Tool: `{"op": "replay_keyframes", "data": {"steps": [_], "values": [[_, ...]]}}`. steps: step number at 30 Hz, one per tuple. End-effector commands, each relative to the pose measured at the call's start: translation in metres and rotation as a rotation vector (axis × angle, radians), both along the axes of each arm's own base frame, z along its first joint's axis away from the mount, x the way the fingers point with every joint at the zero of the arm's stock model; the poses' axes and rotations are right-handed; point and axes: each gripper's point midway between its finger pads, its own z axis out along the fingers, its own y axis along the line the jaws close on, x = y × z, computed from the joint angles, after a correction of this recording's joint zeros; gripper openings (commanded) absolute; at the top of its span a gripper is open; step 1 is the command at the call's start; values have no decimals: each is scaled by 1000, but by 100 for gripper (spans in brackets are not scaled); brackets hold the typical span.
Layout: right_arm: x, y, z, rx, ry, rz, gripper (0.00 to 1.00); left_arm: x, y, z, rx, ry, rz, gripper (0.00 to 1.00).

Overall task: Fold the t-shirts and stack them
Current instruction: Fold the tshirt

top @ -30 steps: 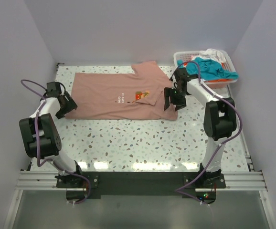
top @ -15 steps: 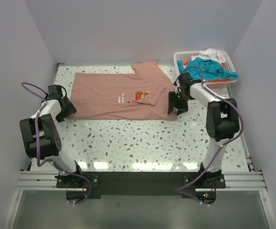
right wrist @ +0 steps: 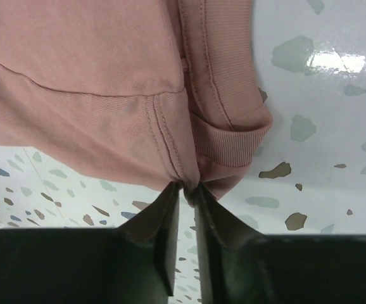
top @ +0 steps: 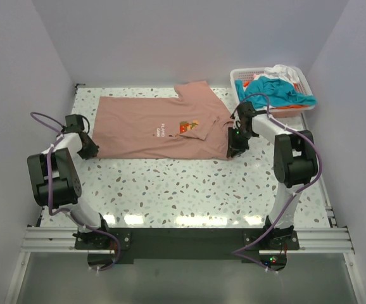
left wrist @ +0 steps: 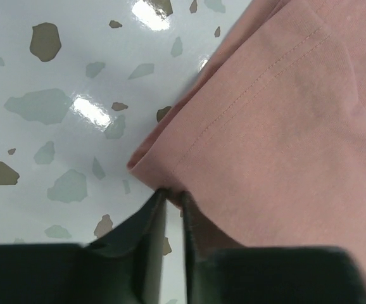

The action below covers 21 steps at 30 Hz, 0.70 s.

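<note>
Two grippers each pinch one near corner of the pink shirt (top: 161, 130). It lies flat on the table (top: 189, 190), just left of the basket (top: 237, 77), with its front print facing up. Its collar end points toward the basket and its bottom hem points away from it.

At the hem corner far from the basket, the left gripper (top: 89, 151) is down low on the table. In the left wrist view its fingers (left wrist: 145, 234) are almost together. A thin bit of the stitched hem sits between the tips, so they are clamped on the cloth. The rest of the shirt spreads up and to the right of the fingers.

At the corner near the basket, the right gripper (top: 233, 147) is down low too. In the right wrist view its fingers (right wrist: 157, 228) are squeezed on a seam, right beside the ribbed collar. The cloth there is bunched and folded above the tips.

More shirts (top: 278, 88), teal, white and orange, lie piled in the basket, well apart from both grippers.
</note>
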Motion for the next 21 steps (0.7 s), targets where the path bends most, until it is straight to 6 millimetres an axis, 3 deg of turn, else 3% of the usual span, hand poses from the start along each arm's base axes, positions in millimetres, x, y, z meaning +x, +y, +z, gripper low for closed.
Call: {"op": "replay_keyframes", "data": {"steps": [1,3,5,13,21], "values": [[4,-1,5,16,-19,-4,17,12,-1,-3,-17,-52,-3,14],[6,-5,6,-2,-22,-6,4,11,-1,-6,-17,-48,-4,2],[7,-8,8,-16,-25,-2,0,11,1,-8,-9,-41,-2,0],[10,-29,19,-115,-45,27,0,9,15,2,58,-44,-8,0],[6,-39,24,-165,-33,55,0,-4,15,1,69,-21,3,0]]}}
